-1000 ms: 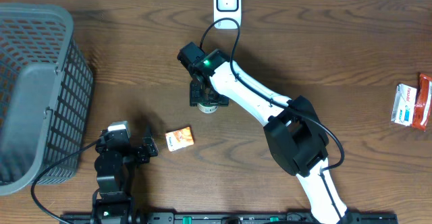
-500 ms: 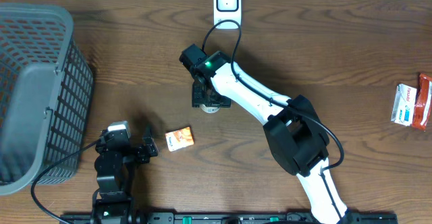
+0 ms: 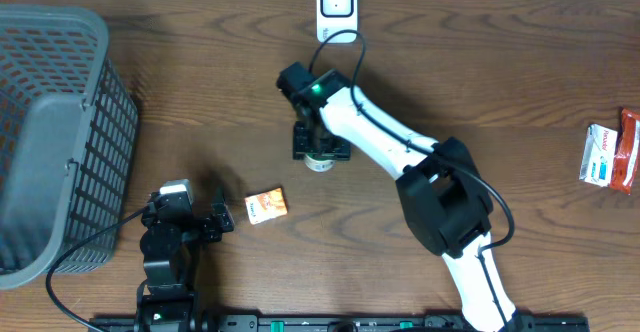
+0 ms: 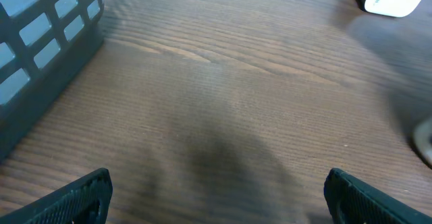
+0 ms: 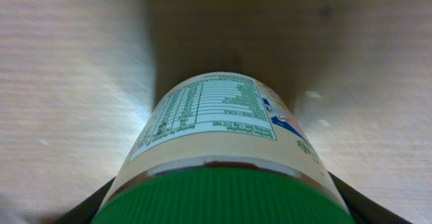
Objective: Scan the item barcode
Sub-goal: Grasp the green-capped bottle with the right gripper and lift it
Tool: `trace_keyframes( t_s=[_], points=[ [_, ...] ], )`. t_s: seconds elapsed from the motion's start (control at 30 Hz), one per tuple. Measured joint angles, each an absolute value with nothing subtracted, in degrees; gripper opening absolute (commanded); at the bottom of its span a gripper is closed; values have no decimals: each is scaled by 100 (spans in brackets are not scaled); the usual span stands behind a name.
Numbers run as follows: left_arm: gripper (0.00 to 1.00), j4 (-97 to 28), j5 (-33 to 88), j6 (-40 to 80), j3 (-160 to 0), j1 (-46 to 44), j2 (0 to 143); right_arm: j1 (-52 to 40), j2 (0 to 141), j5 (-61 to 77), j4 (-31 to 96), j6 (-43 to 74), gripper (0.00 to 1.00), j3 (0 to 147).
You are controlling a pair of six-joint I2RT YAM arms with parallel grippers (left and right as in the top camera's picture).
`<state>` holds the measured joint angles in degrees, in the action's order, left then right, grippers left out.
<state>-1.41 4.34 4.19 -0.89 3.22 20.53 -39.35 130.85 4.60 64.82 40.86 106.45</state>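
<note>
now right gripper pinching green-capped bottle mid-worktop, short of scanner at far edge. grip firm, turn label until barcode faces scanner window. left gripper spread, idle near front edge.

Your right arm rises from its base at the bottom of the overhead view and stretches up and to the left. It bends at the dark elbow joint, and its white forearm runs on to the wrist. The wrist is turned so that the right gripper points straight down. Its fingers stand partly apart, pressed on either side of a bottle just below the green cap. Your left arm sits folded close above its own base at the lower left. The left gripper faces forward with its jaws spread wide.
</note>
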Motion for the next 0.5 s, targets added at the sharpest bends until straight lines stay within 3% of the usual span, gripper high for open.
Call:
trace_keyframes(
  t_s=[0.23, 0.5],
  points=[
    [99, -141, 434, 419, -89, 322, 2053, -3398, 13087, 1367, 7450, 3505, 39, 10678],
    [99, -141, 434, 419, -89, 322, 2053, -2950, 13087, 2014, 8285, 2580, 43, 10680]
  ],
)
